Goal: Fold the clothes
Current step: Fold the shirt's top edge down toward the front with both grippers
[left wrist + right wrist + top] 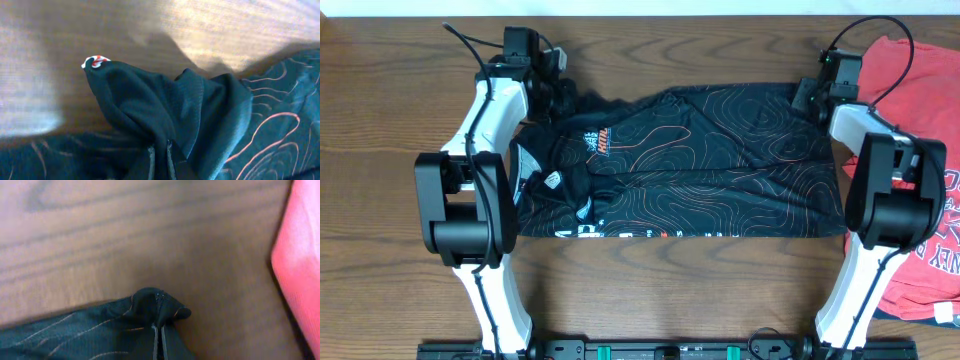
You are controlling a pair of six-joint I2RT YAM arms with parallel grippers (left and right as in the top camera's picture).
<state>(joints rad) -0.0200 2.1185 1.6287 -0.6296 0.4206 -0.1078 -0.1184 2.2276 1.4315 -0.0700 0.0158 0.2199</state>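
The jersey (700, 160) lies long axis left–right, collar leftward — left tool (558, 92) and right tool (808, 97) both clench its far edge.

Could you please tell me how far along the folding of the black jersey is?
The jersey lies doubled over lengthwise on the table, its left end rumpled. In hand: the left tool and the right tool are each shut on its far edge, one toward each end. Left: the remaining folds.

2 white-and-black arms (490, 110), black cables (463, 42)
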